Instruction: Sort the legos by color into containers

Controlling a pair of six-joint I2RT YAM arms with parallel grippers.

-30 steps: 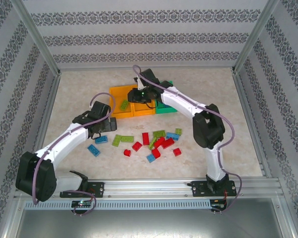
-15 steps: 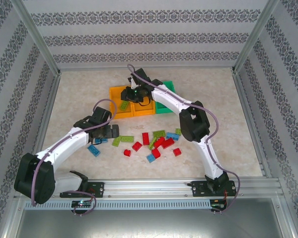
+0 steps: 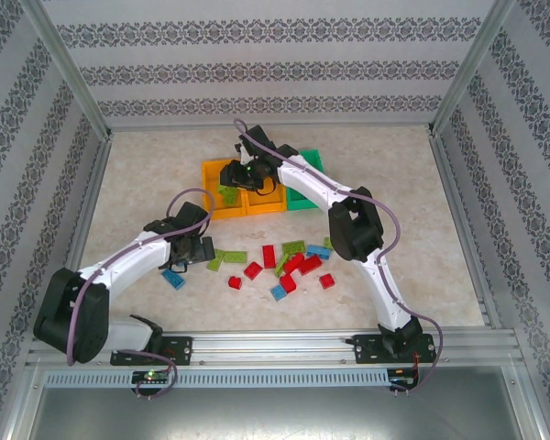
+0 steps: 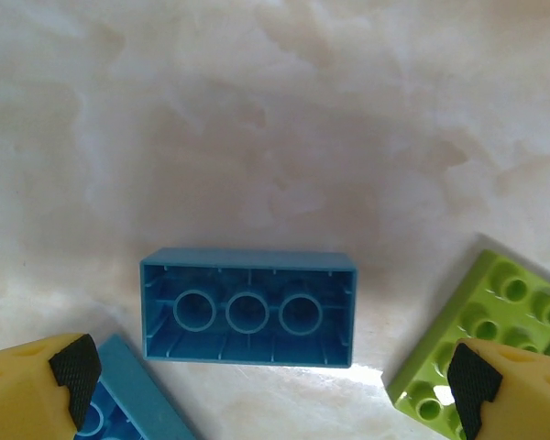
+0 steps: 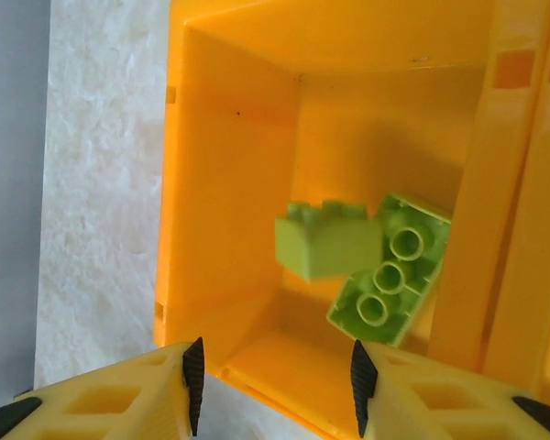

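The left orange bin in the row of three holds two lime green bricks. One shows its side. The other is slanted by the right wall, underside towards the camera. The right tool hangs over this bin, fingers parted and empty. On the counter a blue brick lies upside down, its three tubes showing. Its long axis runs across the gap of the wide-open left tool. Other legos lie scattered nearby.

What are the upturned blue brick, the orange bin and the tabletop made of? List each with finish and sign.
Blue brick: moulded plastic, semi-gloss; hollow underside with tubes and thin ribs.
Orange bin: plastic, smooth and glossy; soft sheen on its thin walls.
Tabletop: marble-patterned with a slight sheen; likely laminate or film, unsure.
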